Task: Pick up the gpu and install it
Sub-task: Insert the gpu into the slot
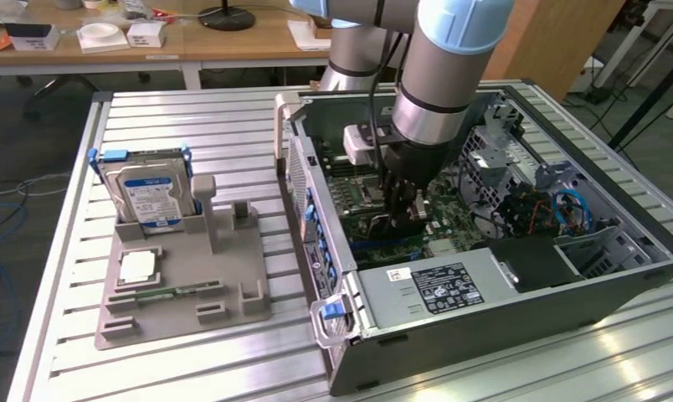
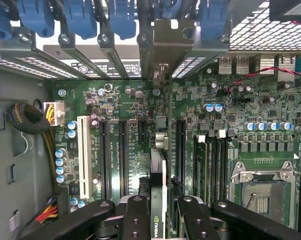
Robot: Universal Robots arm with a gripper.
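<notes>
While the arm reaches down into the open computer case (image 1: 516, 310) lying on its side on the slatted table (image 1: 202, 117), the gripper (image 1: 406, 209) sits low over the motherboard (image 2: 125, 105). In the wrist view the gpu (image 2: 158, 180) stands on edge directly between the black fingers (image 2: 135, 215), which press against it from both sides, so the gripper (image 2: 163, 200) is clamped on the card. The card runs away from the fingers along the board, in line with the long black expansion slots (image 2: 123, 155) and beside the CPU socket (image 2: 263, 192). Its far end points toward the rear wall of the case under the blue clips (image 2: 123, 17). Whether its edge is seated in a slot cannot be told. Outside the case, a hard drive (image 1: 146, 197) stands in a grey holder (image 1: 180, 322), well apart from the gripper.
</notes>
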